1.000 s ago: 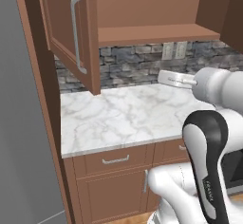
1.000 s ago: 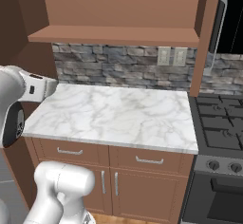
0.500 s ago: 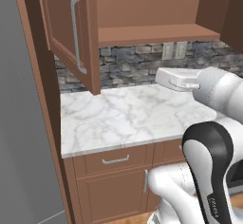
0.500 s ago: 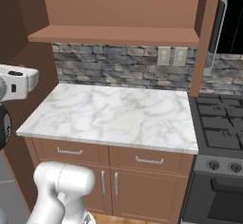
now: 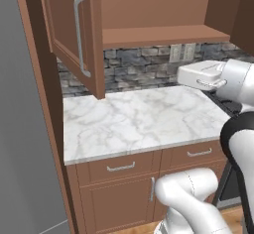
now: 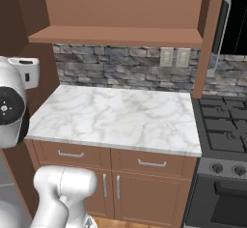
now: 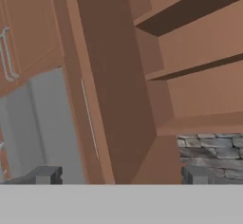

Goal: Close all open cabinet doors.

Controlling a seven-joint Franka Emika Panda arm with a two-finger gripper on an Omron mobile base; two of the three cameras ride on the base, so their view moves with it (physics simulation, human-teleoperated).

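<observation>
The left cabinet door stands open, swung out over the counter, its silver bar handle facing out. At the cabinet's right side another cabinet door stands open, seen edge-on with its handle. My white hand hovers above the counter's right part, well right of the left door and apart from it. In the hand view my gripper is open, with nothing between its fingertips. It faces the left door's inner face and the bare shelves.
A marble counter lies below the cabinet, with a stone backsplash and wall outlets. A stove adjoins it on the right. A tall wooden side panel and a grey wall bound the left.
My hand has lifted a little and the arm's elbow has swung off to the right. Both open doors stand as before.
</observation>
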